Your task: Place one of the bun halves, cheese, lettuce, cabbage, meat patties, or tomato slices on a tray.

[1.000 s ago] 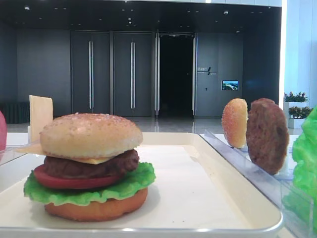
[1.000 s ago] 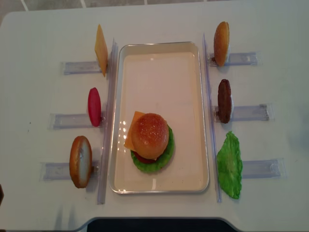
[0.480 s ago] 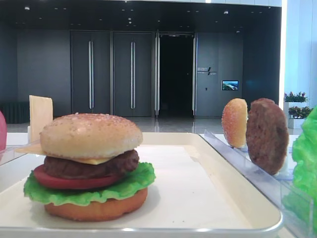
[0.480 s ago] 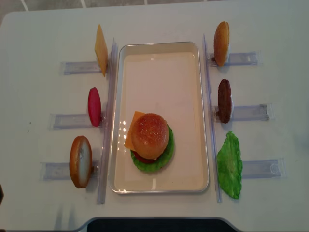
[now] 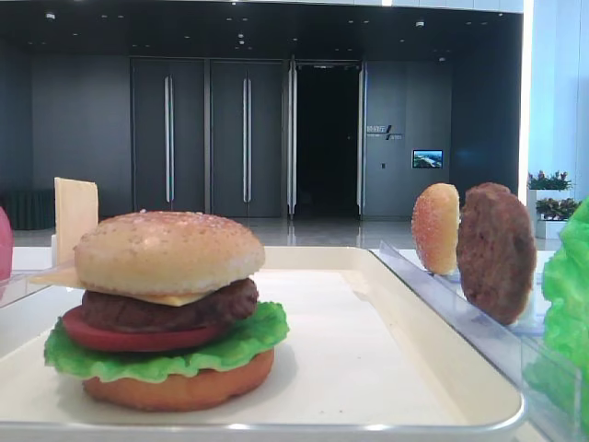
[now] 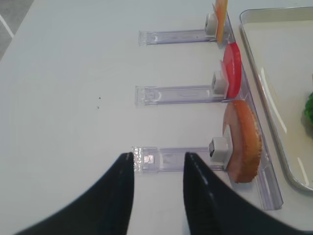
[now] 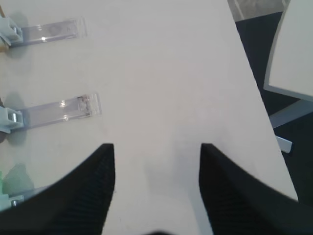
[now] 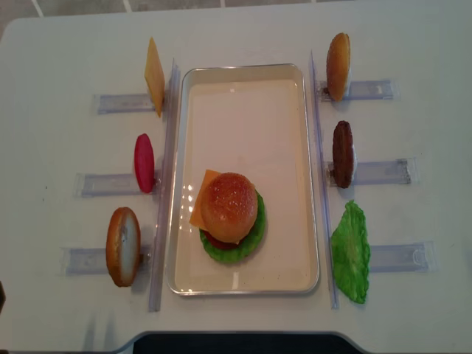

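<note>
Overhead (realsense) view: large white rectangular tray [image 8: 244, 85] with low raised rim, centred on pale white surface [image 8: 59, 59]; assembled toy burger [image 8: 230, 214] on its near half, far half bare.
Burger stack: flat orange-brown base, green ruffled leaf, red disc, dark patty, yellow square, sesame-speckled domed top.
Left racks, far to near: thin square pale yellow-orange cheese slice [image 8: 154, 75], flat round smooth red tomato slice [image 8: 144, 163], domed golden-tan bun half [image 8: 123, 245]; each upright on edge.
Right racks, far to near: second domed bun half [image 8: 338, 66], thick round dark reddish-brown meat patty [image 8: 342, 153], bright green ruffled plastic lettuce leaf [image 8: 350, 252].
Left gripper [image 6: 157, 188]: fingers parted, empty, just short of near clear plastic slotted rack [image 6: 171, 157].
Right gripper [image 7: 156, 186]: fingers wide apart, empty, over bare surface well outside its racks.
Handling, judged: pieces light, rigid, smooth; lettuce likely flexible, slippery at wavy edge.
Hold, judged: across flat faces, near exposed upper rim of upright disc.
Obstructions: long clear rails flanking tray; small rack clip touching bun half.
</note>
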Robot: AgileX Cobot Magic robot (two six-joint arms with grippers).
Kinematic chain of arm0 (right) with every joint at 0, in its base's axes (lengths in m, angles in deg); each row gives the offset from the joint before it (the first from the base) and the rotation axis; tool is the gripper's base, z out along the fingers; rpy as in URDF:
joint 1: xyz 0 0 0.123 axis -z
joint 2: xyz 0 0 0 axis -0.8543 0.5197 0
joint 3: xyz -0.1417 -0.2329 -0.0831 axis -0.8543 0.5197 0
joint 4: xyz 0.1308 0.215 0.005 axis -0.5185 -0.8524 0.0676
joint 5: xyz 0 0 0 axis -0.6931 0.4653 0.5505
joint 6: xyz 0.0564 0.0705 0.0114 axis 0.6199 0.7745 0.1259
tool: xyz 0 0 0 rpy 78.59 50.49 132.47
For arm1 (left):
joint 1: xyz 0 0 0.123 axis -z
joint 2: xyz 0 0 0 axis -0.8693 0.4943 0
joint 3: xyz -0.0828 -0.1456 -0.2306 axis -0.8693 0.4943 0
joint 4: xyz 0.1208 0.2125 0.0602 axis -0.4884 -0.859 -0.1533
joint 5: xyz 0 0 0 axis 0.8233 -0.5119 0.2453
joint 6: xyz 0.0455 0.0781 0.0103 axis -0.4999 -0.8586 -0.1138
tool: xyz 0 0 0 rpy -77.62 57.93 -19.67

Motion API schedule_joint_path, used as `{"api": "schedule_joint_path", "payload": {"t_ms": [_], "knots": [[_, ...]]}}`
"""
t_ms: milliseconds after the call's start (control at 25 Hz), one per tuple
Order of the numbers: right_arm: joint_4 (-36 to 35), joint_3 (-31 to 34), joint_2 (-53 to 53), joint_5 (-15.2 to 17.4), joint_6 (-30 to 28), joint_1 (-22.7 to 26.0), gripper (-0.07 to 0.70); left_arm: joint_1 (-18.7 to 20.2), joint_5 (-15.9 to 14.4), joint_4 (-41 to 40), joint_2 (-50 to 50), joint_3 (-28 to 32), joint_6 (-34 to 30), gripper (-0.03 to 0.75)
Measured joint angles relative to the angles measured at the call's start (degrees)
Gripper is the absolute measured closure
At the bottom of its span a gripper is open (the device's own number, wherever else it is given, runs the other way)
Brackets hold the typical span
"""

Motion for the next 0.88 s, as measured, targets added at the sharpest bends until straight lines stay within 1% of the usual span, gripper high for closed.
{"api": "schedule_joint_path", "payload": {"t_ms": [280,520,640,760,880], "knots": [[-0.06,13.38,-17.92,-2.18,0.0,0.0,0.237,0.0,0.0,0.0,0.0,0.0,0.0,0.45],[-0.12,22.31,-31.72,-2.65,-1.72,0.0,0.271,0.0,0.0,0.0,0.0,0.0,0.0,0.45],[-0.36,23.87,-37.55,-3.29,-2.11,0.0,0.295,0.0,0.0,0.0,0.0,0.0,0.01,0.45],[-0.37,23.99,-41.97,-3.95,-2.51,0.0,0.321,0.0,0.0,0.0,0.0,0.0,0.01,0.45],[-0.37,24.79,-43.05,-5.04,-2.75,0.0,0.339,0.0,0.0,0.0,0.0,0.0,0.01,0.45]]}}
